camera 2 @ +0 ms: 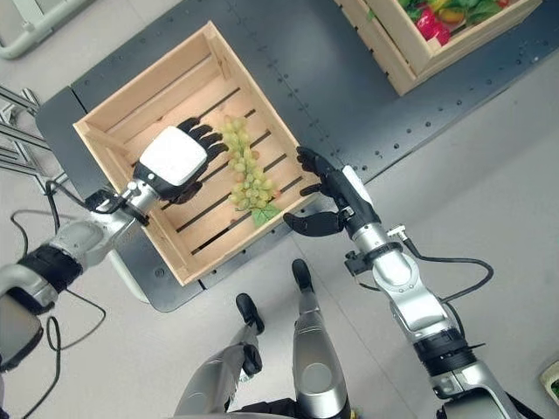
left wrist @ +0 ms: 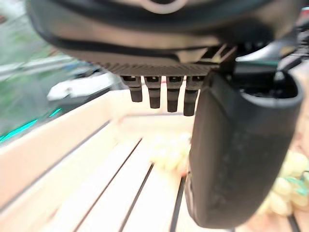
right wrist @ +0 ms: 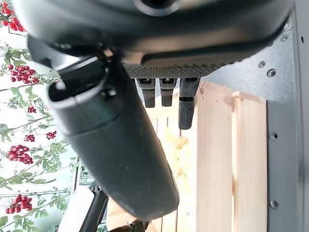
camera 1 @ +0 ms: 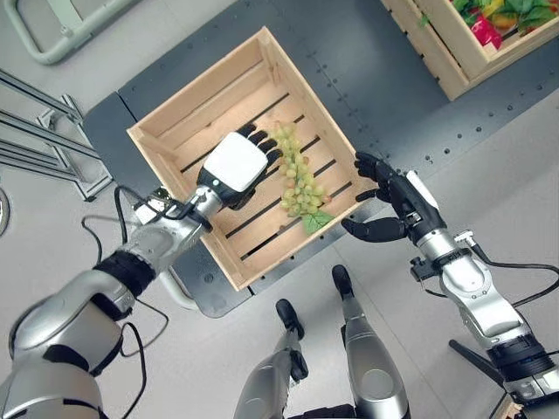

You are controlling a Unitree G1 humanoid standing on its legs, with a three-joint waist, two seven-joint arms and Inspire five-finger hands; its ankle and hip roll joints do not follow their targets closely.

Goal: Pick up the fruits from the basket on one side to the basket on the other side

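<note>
A bunch of green grapes (camera 1: 297, 179) with a leaf lies on the slats of the light wooden crate (camera 1: 192, 92) in the middle. My left hand (camera 1: 234, 166) is inside the crate, just left of the bunch. It is open, with its straight fingertips (camera 1: 262, 141) at the bunch's upper end and nothing held. In the left wrist view the grapes (left wrist: 170, 152) show pale past the fingers. My right hand (camera 1: 397, 201) hovers open at the crate's right corner, outside the rim, thumb spread wide. The right wrist view shows the grapes (right wrist: 176, 150) beyond the crate's edge.
A second wooden crate (camera 1: 454, 52) with red, yellow and green produce stands at the upper right. Both crates rest on a dark metal platform (camera 1: 367, 52). Metal frame bars (camera 1: 35, 131) lie on the grey floor to the left.
</note>
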